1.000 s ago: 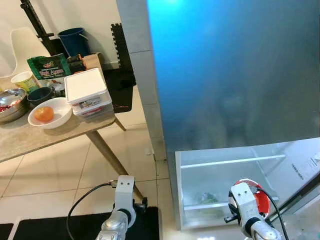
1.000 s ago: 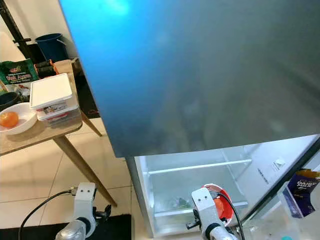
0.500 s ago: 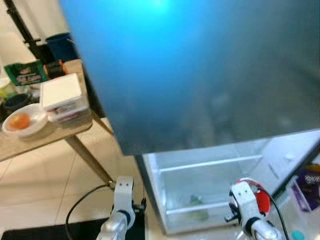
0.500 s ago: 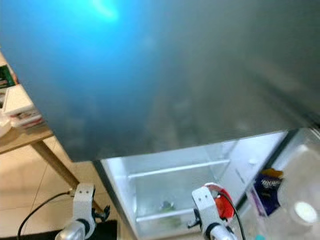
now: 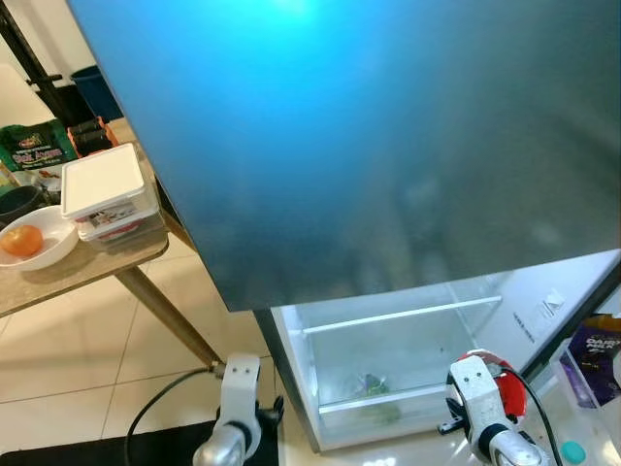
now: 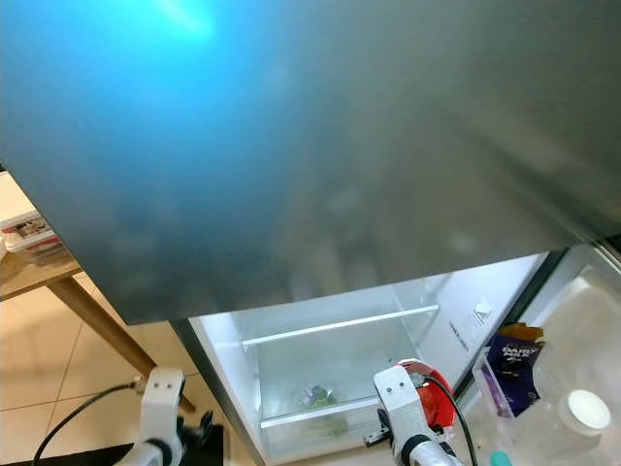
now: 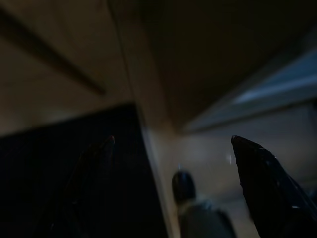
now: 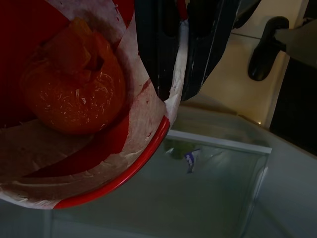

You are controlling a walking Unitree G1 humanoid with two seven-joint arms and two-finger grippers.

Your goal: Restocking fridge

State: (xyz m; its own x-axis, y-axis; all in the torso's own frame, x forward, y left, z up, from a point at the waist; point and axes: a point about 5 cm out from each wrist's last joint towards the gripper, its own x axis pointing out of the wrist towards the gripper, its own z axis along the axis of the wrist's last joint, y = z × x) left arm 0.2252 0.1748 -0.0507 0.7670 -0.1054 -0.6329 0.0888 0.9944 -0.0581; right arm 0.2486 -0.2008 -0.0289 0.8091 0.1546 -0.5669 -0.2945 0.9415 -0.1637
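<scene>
One open fridge (image 5: 408, 340) compartment faces the robot, so the right tool (image 8: 183, 49), clenched on the rim of a red-and-white bowl (image 8: 74, 124) holding an orange fruit (image 8: 74, 94), carries it low at the shelf (image 5: 398, 316) opening; left tool (image 7: 173, 158) hangs released.

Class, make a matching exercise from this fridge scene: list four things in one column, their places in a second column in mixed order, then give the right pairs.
Things:
1. red bowl
2. white box
3. purple carton
4. green vegetable

Places:
A. on the wooden table
B. on the glass shelf inside the fridge
C. gripped at its rim by the right end effector
D. in the fridge door rack

Pairs: 1-C, 2-A, 3-D, 4-B
</scene>
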